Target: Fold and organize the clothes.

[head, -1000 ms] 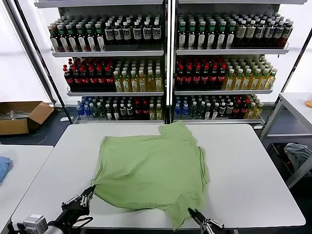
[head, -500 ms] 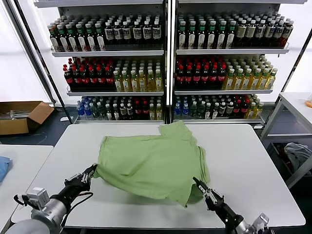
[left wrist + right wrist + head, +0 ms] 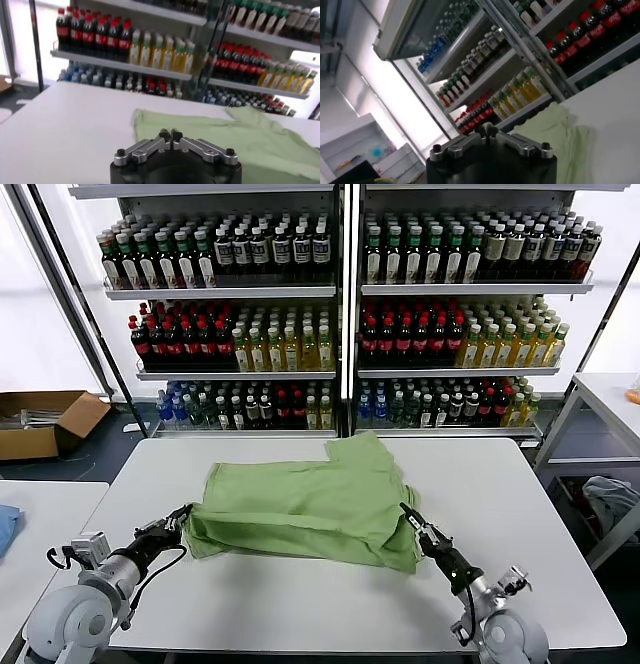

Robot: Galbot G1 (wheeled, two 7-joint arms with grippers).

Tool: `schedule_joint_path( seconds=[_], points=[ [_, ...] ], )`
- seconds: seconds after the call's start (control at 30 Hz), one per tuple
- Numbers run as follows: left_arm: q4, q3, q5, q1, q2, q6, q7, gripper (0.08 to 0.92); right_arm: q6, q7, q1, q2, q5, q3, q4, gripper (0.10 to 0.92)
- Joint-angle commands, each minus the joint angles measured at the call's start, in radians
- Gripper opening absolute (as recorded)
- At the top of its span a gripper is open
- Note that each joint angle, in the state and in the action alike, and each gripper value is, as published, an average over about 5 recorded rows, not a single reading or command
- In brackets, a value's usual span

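Shirt (image 3: pixel 305 509) is lying on the white desk (image 3: pixel 520 514), roughly in the middle. Its near hem is doubled back over the body, so it looks like the first fold is partway done, with one sleeve poking out toward the shelves.

Left end effector (image 3: pixel 179 520) is at the near-left corner of the fold and right end effector (image 3: pixel 411 519) at the near-right corner. Both look pressed together on a pinch of fabric; the wrist views show the fingertips closed too, though the cloth between them is hard to make out.

What I'd worry about: the fabric's soft, so if one side lets go before the other, or they travel unevenly, the folded edge will skew or bunch. The right corner already looks a bit lumpy. A thin pinch could also slip out mid-carry.
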Motion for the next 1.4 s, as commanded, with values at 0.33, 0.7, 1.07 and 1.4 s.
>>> schedule_joint_path(
  seconds=[0.33,0.7,1.07,1.4],
  points=[
    [0.073,-0.026,0.041,0.011,0.014,-0.001,0.041,0.395,-0.037,0.162,-0.008,-0.032,-0.205,-0.037,0.054,0.396],
    [0.022,0.013,0.096,0.113,-0.030,-0.001,0.034,0.707,-0.069,0.262,-0.247,-0.080,-0.374,0.019,0.288,0.716],
    [0.061,0.039,0.097,0.083,-0.053,-0.001,0.034,0.775,-0.124,0.316,-0.279,-0.065,-0.426,-0.008,0.312,0.731],
    [0.069,0.041,0.095,0.090,-0.049,-0.001,0.062,0.493,-0.135,0.318,-0.268,-0.068,-0.424,-0.022,0.304,0.437]
  ],
)
